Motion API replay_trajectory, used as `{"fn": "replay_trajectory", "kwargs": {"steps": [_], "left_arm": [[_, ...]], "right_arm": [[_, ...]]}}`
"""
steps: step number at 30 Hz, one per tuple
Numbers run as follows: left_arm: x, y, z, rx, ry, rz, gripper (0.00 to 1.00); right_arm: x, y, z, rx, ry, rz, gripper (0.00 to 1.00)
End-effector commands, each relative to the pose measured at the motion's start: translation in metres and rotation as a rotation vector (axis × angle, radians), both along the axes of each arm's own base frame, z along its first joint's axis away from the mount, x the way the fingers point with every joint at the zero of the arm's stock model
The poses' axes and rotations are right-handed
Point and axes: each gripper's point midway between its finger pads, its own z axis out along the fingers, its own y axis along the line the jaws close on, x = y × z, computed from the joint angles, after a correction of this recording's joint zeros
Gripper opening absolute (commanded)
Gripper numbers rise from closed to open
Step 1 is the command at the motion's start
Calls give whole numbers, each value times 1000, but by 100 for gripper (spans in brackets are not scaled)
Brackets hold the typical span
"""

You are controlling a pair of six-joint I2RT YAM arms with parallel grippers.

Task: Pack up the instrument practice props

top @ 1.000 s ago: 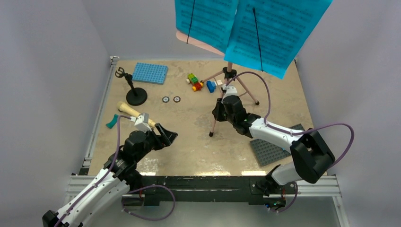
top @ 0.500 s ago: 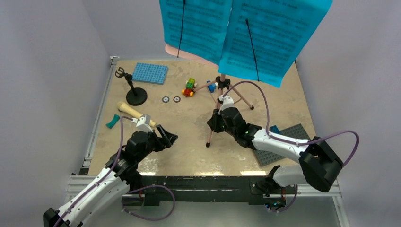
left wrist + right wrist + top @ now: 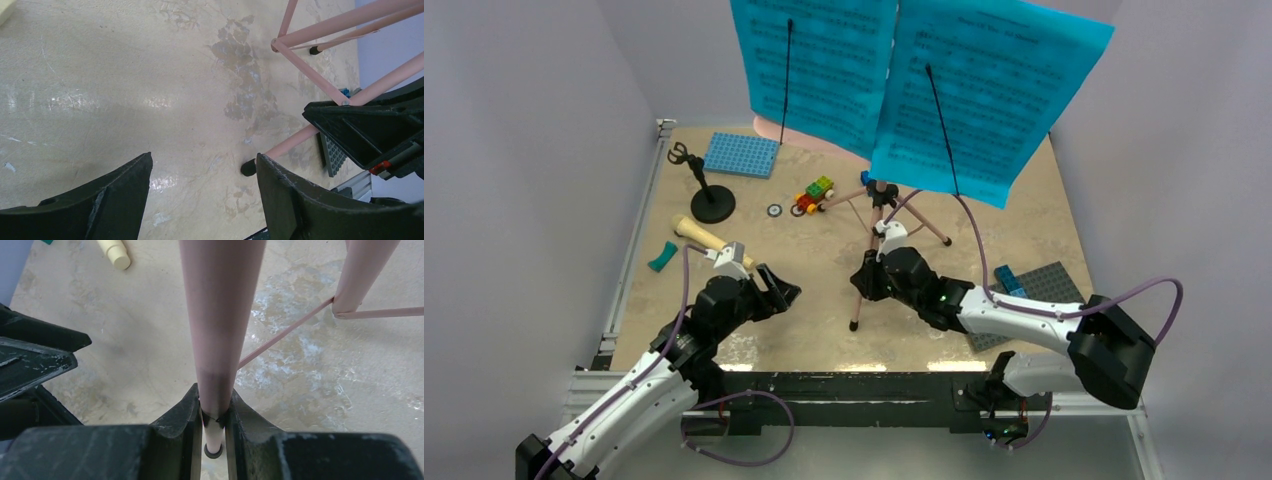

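Note:
The pink tripod music stand [image 3: 862, 285] stands mid-table with two cyan sheet-music pages [image 3: 904, 80] on its board. My right gripper [image 3: 869, 272] is shut on one of its pink legs [image 3: 220, 340], near the black foot. My left gripper [image 3: 782, 290] is open and empty, low over the table, just left of that leg's foot [image 3: 248, 167]. The cream toy microphone [image 3: 704, 238] lies behind my left gripper; its end shows in the right wrist view [image 3: 116, 254]. The small black mic stand [image 3: 706, 195] stands at the back left.
A blue baseplate [image 3: 742, 155] lies at the back left. A grey baseplate [image 3: 1036, 295] with a blue brick [image 3: 1006, 275] lies at the right. Small coloured bricks [image 3: 814, 194] and two rings [image 3: 775, 210] lie left of the stand. A teal piece [image 3: 662, 257] lies at the left.
My right gripper has dragged the music stand toward the left and nearer, pages and all. The coloured bricks have shifted left with it. My left arm has barely moved.

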Motion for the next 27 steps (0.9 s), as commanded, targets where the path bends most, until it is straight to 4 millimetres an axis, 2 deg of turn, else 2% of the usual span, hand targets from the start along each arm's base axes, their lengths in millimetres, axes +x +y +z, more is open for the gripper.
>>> {"fn": "replay_trajectory", "kwargs": {"steps": [1,4,9,18,24,25,27], "left_arm": [[5,-5,11,-38,-30,8,79],[4,-5,12,-40,-30,8,79],[4,-3,11,-33,-32,16,79],[6,-2,9,-20,-30,22,79],[9,-5,12,-17,-39,13,79],[10,-6,14,-18,-47,11,79],[13,-7,20,-21,-64,8,80]], "right_arm": [[-25,21,0,64,57,76,0],[-34,26,-3,51,53,124,0],[-45,24,-10,47,57,156,0],[-43,-6,-31,-81,47,101,0],[-43,-13,-40,-126,45,98,0],[-43,-13,-38,-126,42,98,10],[-43,-15,-32,-118,36,90,41]]}}
